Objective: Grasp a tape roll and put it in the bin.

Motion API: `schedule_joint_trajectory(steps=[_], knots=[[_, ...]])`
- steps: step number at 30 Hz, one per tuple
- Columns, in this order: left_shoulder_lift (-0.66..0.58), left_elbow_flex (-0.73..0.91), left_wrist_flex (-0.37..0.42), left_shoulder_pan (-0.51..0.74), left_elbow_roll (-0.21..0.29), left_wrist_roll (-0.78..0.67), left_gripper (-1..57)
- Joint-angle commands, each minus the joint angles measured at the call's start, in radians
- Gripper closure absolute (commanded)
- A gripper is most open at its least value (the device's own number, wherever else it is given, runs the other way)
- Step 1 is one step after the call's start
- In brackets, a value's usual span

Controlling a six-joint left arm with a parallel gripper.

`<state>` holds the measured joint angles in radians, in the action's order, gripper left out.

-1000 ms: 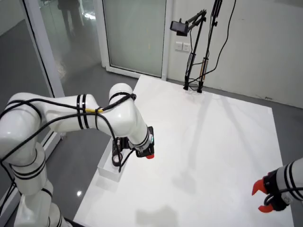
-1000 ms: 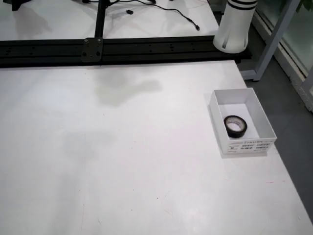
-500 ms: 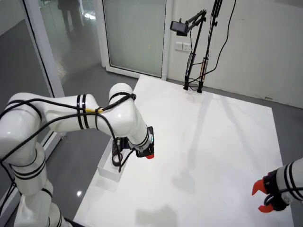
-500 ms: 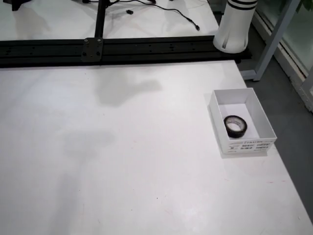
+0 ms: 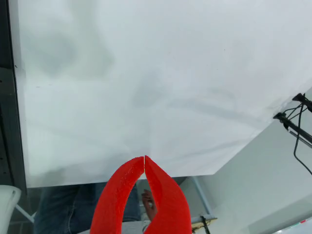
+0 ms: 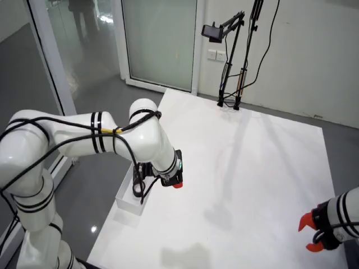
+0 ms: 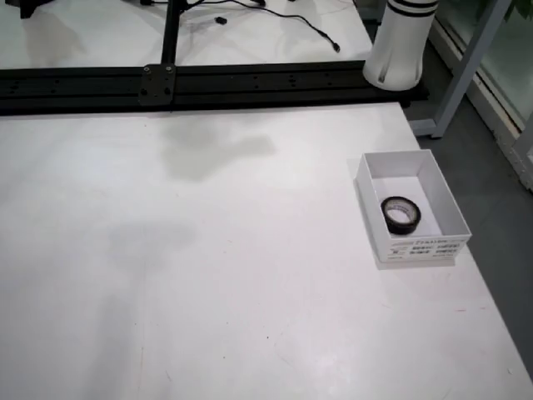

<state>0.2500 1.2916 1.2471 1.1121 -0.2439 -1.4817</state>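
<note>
Hovering above the white table (image 5: 161, 73), the red tool (image 5: 145, 158) is pressed together, holding nothing.

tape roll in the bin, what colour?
Black. The tape roll shows best in the view from above, lying inside the white bin.

Black glossy tape roll (image 7: 401, 214) sits in a white cardboard bin (image 7: 443, 202) with a black-printed label on its side. Worktop (image 7: 208, 267) is plain matte white. Gripper (image 5: 145, 161) has bright red fingers; arm (image 6: 84, 137) is white with black bands.
</note>
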Motion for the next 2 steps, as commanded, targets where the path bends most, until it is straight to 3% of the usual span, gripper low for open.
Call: schedule_joint_trajectory(steps=[1,2], knots=[[0.0,0.0,0.0,0.0,0.0,0.0,57.0],[0.0,0.0,0.0,0.0,0.0,0.0,57.0]])
